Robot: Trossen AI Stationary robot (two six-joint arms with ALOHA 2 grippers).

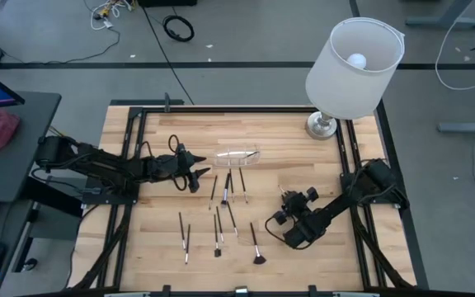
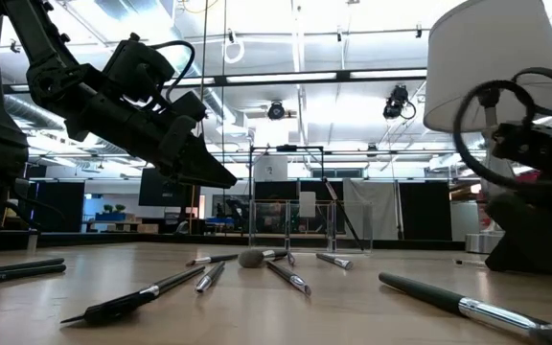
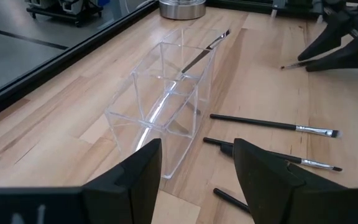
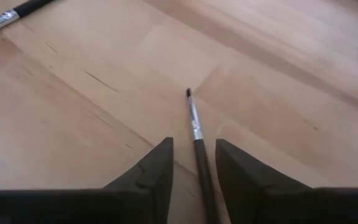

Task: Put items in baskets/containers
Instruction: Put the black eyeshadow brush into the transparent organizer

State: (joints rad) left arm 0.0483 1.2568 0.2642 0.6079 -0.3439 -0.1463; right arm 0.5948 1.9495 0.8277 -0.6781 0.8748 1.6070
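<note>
Makeup brush [image 4: 196,127] lies flat on wood tabletop [image 4: 73,124] betw. right gripper [image 4: 194,165] fingers, which are apart, straddling the handle w/o touching. Looks light, stiff, thin, likely to roll; best pinched mid-handle below the silver ferrule. Left gripper [image 3: 194,171], fingers apart & empty, hovers by clear plastic container [image 3: 166,102] standing upright; other brushes [image 1: 221,210] scattered mid-table.

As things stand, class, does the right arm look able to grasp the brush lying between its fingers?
Probably yes: the right gripper is low over the table, open fingers either side of the brush, nothing in the way.
</note>
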